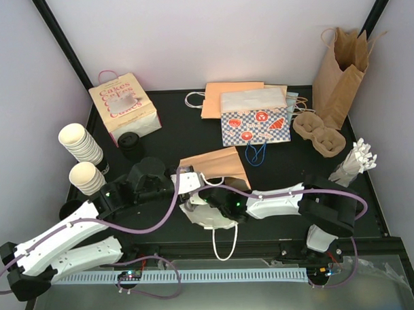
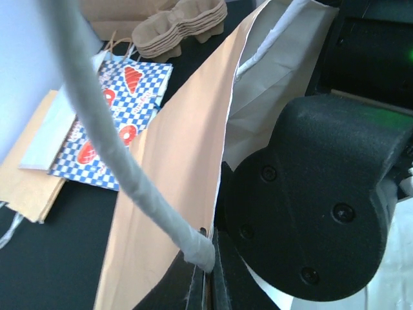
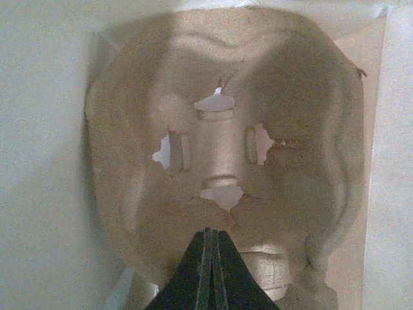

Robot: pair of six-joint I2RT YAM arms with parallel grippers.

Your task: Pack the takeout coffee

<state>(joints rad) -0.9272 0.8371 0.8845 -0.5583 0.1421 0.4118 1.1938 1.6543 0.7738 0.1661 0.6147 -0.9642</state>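
A brown paper bag point(image 1: 217, 163) with a white lining and white handles lies on its side mid-table, mouth toward the arms. My left gripper point(image 2: 208, 258) is shut on the bag's rim point(image 2: 222, 148) beside a handle point(image 2: 110, 148); from above it sits at the bag's left corner point(image 1: 189, 181). My right arm point(image 1: 276, 201) reaches into the mouth. Its gripper point(image 3: 211, 231) is shut on the near edge of a pulp cup carrier point(image 3: 219, 129) lying inside the bag. I cannot pick out the takeout coffee in any view.
A pink "Cakes" box point(image 1: 124, 107) and a dark round stack point(image 1: 130, 144) stand at back left, with lidless cream cups point(image 1: 81, 142) stacked along the left edge. Flat bags point(image 1: 232, 98), a checkered bag point(image 1: 255, 119), spare pulp carriers point(image 1: 318, 133), a tall brown bag point(image 1: 340, 75) and white sticks point(image 1: 353, 162) fill the back and right.
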